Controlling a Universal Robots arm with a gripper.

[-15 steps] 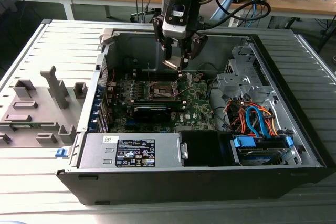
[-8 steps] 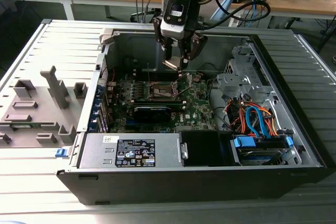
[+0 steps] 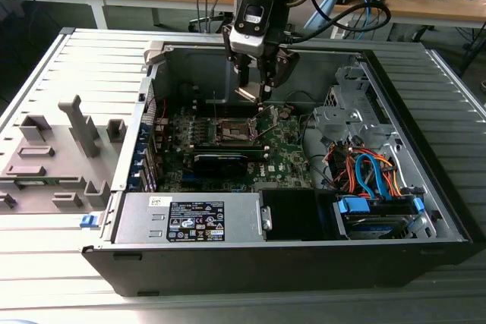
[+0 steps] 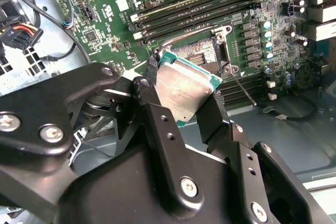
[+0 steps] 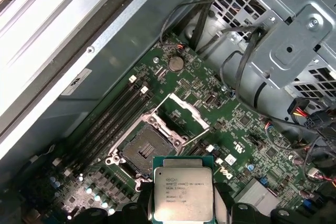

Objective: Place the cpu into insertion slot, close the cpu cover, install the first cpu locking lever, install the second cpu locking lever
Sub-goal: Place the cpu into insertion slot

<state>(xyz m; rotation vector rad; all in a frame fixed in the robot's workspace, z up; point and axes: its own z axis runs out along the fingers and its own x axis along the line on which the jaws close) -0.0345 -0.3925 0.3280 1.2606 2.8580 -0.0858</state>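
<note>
Soft, even light brightens the ribbed desk [image 3: 45, 263] in the exterior view; the case [image 3: 304, 259] interior lies dimmer, darkest near six o'clock. In the second wrist view the cpu [image 4: 181, 90] carries a dull glare.

We log a grey slatted table [image 3: 45, 263], open black computer case [image 3: 288, 263] flat on it, grey fixture blocks [image 3: 47, 163] beside, at the exterior view's left.

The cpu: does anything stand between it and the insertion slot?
Nothing visible does. The end effector holds the cpu above the motherboard; the insertion slot lies bare, its cpu cover swung open.
</note>
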